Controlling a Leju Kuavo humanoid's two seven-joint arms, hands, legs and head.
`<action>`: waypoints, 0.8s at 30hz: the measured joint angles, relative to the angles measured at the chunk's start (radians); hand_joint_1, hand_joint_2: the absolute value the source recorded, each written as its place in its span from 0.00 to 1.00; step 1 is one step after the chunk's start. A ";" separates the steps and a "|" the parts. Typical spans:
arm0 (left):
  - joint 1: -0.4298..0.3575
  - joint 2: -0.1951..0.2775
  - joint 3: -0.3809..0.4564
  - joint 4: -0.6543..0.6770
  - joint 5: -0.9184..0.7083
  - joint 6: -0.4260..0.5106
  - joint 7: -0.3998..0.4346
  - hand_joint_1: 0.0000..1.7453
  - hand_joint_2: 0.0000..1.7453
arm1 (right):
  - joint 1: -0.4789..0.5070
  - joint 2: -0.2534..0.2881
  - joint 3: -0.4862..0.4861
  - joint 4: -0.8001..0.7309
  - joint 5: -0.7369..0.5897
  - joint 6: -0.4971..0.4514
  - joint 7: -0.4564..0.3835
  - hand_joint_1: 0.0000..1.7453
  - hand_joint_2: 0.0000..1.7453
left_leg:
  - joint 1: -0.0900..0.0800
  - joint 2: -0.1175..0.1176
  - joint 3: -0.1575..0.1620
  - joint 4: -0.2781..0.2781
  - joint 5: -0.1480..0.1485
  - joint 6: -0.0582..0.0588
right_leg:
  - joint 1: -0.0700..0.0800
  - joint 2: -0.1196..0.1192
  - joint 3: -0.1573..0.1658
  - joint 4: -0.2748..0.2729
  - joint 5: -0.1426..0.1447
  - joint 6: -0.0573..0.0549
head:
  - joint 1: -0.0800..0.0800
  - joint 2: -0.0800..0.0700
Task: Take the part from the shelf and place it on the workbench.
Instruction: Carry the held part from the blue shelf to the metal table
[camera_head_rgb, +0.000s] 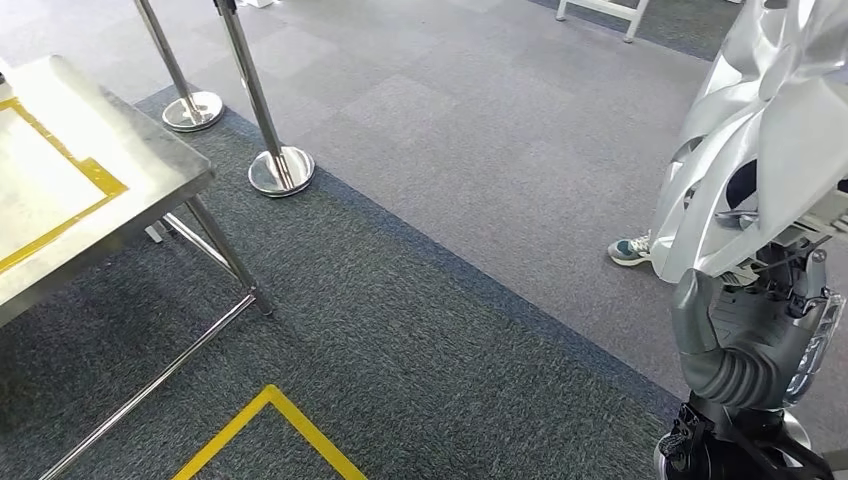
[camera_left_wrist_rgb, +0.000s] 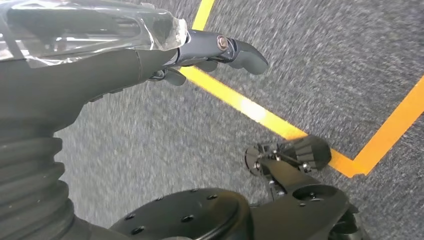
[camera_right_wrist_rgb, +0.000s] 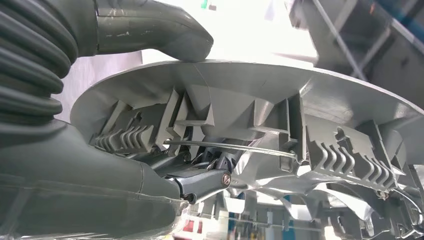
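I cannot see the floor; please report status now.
Right robot hand grips silver part. Left robot hand holds nothing. Workbench ahead-left, part not placed. Stanchions beside it.

Bright even light; wrist views blurred, workbench (camera_head_rgb: 150, 150) gleams.

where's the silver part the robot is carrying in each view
Head view: the silver part fills the right edge, held above the right hand.
Right wrist view: its ribbed underside spans the picture, with the thumb pressed on its rim.
Left wrist view: the part is not in it; the left hand hangs over carpet and yellow floor tape.
Shared landmark: the right hand, seen in the head and right wrist views.
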 joint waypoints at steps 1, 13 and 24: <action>0.000 -0.001 0.000 0.000 -0.001 -0.002 0.000 0.00 1.00 | 0.001 0.000 0.000 0.000 0.001 -0.002 0.000 1.00 1.00 | 0.000 -0.016 0.001 0.000 -0.001 0.000 | 0.000 0.002 -0.015 0.015 0.008 0.000 | 0.000 0.000; -0.001 -0.001 0.004 0.000 -0.003 -0.013 0.010 0.00 1.00 | -0.002 0.003 0.001 -0.005 0.014 -0.016 -0.003 1.00 1.00 | 0.004 -0.023 -0.071 0.144 -0.088 -0.044 | -0.004 0.004 0.095 -0.265 0.147 -0.043 | -0.010 0.000; -0.002 0.003 0.010 -0.001 -0.002 -0.014 0.013 0.00 1.00 | -0.003 0.007 0.000 -0.006 0.014 -0.014 -0.003 1.00 1.00 | -0.013 0.085 -0.013 0.016 -0.014 -0.020 | 0.006 -0.119 0.123 -0.270 0.124 -0.019 | -0.012 0.000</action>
